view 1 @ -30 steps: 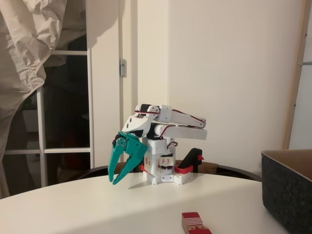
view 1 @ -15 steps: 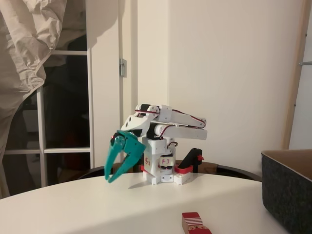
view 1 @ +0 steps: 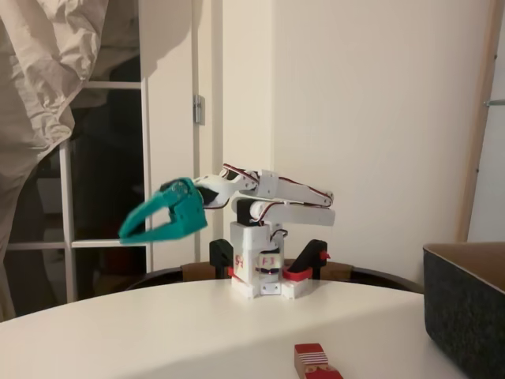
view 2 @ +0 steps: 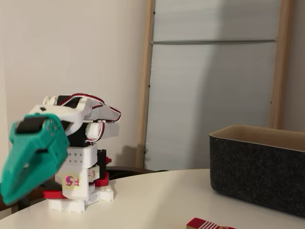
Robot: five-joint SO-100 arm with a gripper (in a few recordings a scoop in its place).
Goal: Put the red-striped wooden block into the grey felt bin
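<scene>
The red-striped wooden block (view 1: pixel 312 360) lies on the white table near its front edge, partly cut off by the bottom of both fixed views (view 2: pixel 208 223). The grey felt bin (view 1: pixel 465 309) with tan lining stands at the right (view 2: pixel 257 177), well apart from the block. My teal gripper (view 1: pixel 126 233) is lifted off the table and points left and slightly down, far from the block and bin. In the nearer view (view 2: pixel 8 194) its fingers meet at the tips with nothing between them.
The white arm base (view 1: pixel 257 270) is fixed at the table's far edge with red-and-black clamps (view 1: pixel 309 264). The white round table (view 1: pixel 142 335) stretches from the base to the block. A crumpled cloth (view 1: pixel 39 87) hangs at upper left.
The gripper has swung up from hanging down just over the table beside the base to a raised, outstretched pose pointing left. The block and bin have not moved.
</scene>
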